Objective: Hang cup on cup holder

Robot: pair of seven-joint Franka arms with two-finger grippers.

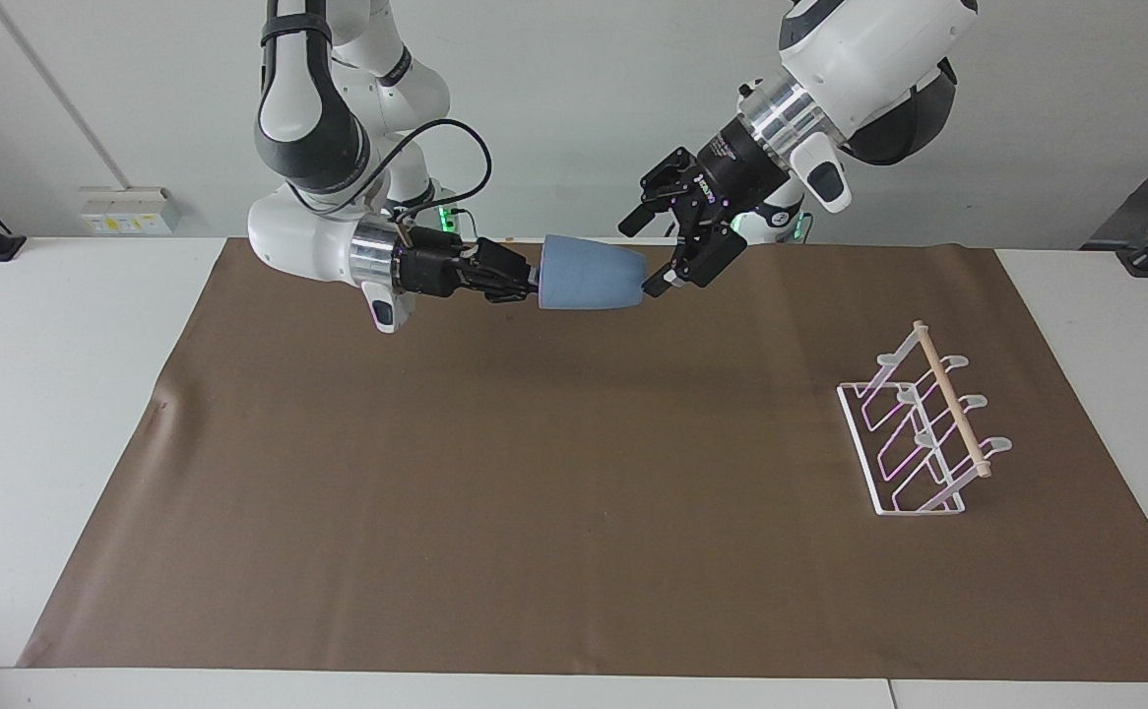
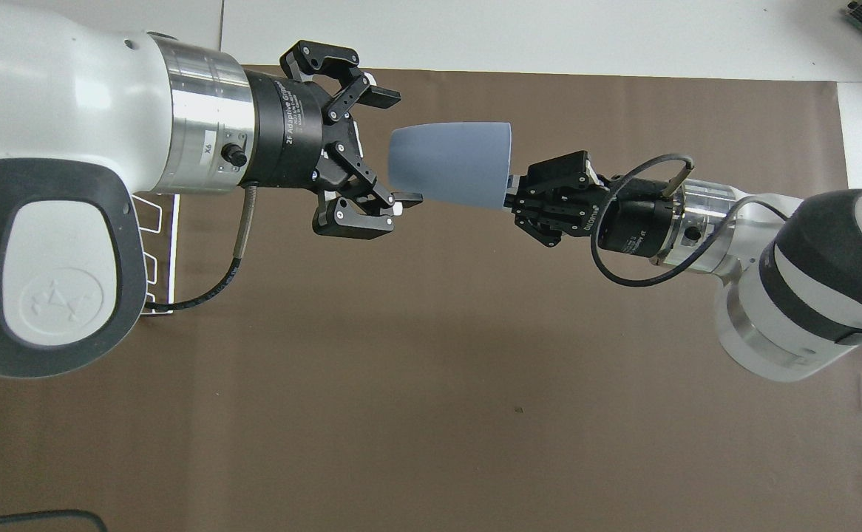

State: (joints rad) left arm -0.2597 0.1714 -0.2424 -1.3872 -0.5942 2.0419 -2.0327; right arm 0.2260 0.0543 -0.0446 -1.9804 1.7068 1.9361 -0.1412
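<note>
Facing view, upper left to right:

Right arm: entering from upper left of frame, forearm level, over the brown mat.

Right gripper: upper centre-left of frame, fingers pressed together, pinching the cup at its rim, wrist pointing toward the left arm's end of the table.

Cup: light-blue tapered tumbler, upper centre of frame, lying sideways in the air over the mat edge nearest the robots, wide rim toward the right gripper, narrow base toward the left gripper.

Left gripper: upper centre-right of frame, fingers spread wide, one above and one below the cup's base end; lower fingertip just beside the base, contact not discernible. No grip on the cup.

Left arm: descending from upper right of frame, wrist angled down toward the cup.

Cup holder: white wire rack with wooden dowel along the top, right-centre of frame, standing on the mat toward the left arm's end of the table, well apart from cup and both grippers. Prongs bare.

Overhead view, order reversed: cup holder mostly hidden under the left arm at left edge; left gripper spread around the base of the cup; right gripper clamped on the rim, centre-right of frame.
</note>
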